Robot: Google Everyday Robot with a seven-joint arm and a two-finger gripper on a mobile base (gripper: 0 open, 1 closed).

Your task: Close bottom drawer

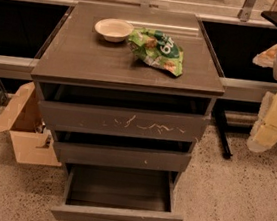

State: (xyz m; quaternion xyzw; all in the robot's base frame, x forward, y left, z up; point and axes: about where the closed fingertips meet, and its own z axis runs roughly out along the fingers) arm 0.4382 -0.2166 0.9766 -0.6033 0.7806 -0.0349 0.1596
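Camera view: bottom drawer (pixel 119 201) pulled out at the cabinet (pixel 84 60) base, front panel running left-right, low-left of gripper (pixel 270 123) at right edge, grip state can't tell.

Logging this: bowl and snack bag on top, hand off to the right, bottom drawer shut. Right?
No. The camera view shows the bottom drawer pulled out, not shut. The bowl and snack bag on top, hand off to the right: correct.

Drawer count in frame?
3, stacked in one cabinet: scratched top drawer, middle drawer, bottom drawer pulled farthest out. The gripper is at the right edge, clear of them.
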